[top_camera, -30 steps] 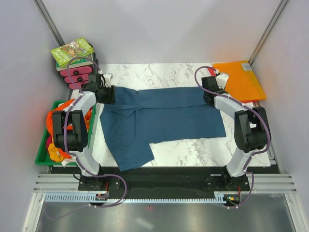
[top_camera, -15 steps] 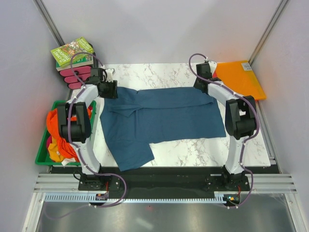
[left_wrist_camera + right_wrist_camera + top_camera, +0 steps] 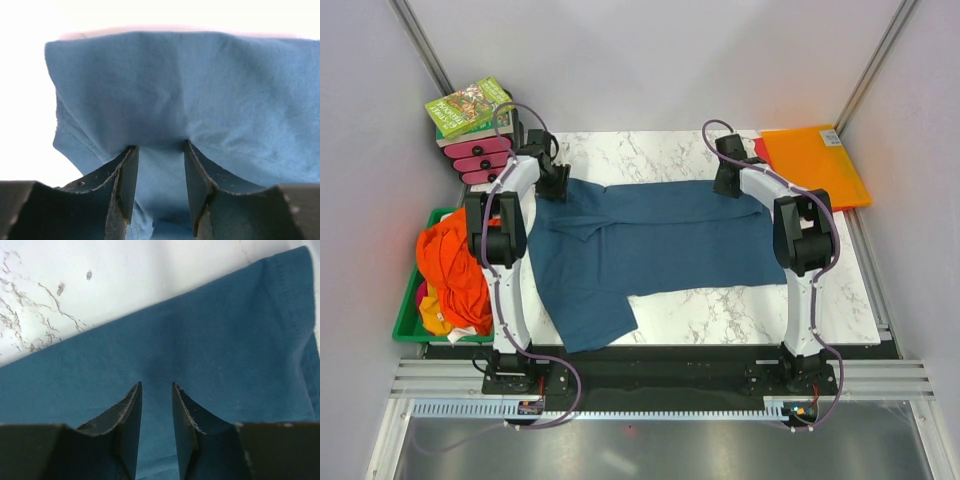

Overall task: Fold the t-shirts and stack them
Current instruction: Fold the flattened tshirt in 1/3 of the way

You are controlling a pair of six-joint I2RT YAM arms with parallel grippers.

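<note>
The blue t-shirt lay flat, and its far side was already folded over toward the front. The left gripper was at its far left corner and the right gripper at its far right corner. Both had fingers a little apart with blue cloth in the gap, but I could not tell if either really pinched it. Left of the blue t-shirt, the orange t-shirts sat heaped in a green bin. No stack was made, so nearly all the folding was left.
</note>
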